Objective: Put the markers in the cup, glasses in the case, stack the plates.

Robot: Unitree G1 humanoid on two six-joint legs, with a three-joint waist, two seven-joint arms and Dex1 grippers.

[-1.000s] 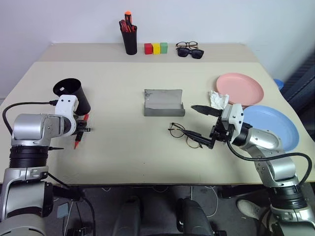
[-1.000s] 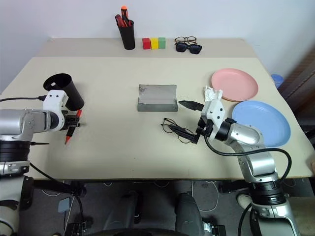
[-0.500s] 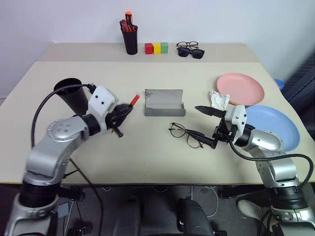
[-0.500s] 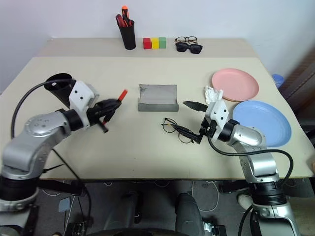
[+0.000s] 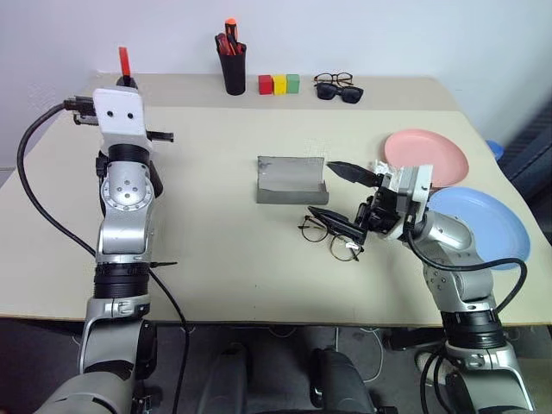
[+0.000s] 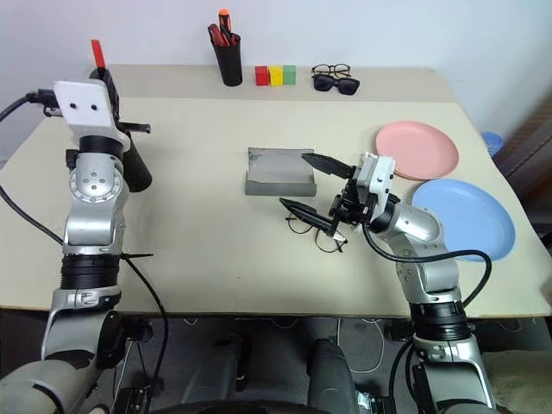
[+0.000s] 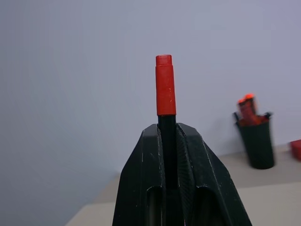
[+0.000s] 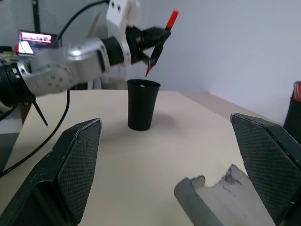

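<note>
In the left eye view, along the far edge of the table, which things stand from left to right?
black pen holder with red and orange pens → red block → yellow block → green block → clear-lens glasses with black sunglasses in front of them

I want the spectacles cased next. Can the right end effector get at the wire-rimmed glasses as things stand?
Probably yes. The right end effector is open and empty, right beside the glasses, which lie on bare table in front of the case; nothing stands between.

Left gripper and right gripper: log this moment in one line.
left gripper: shut on marker, above cup | right gripper: open, over glasses
</note>
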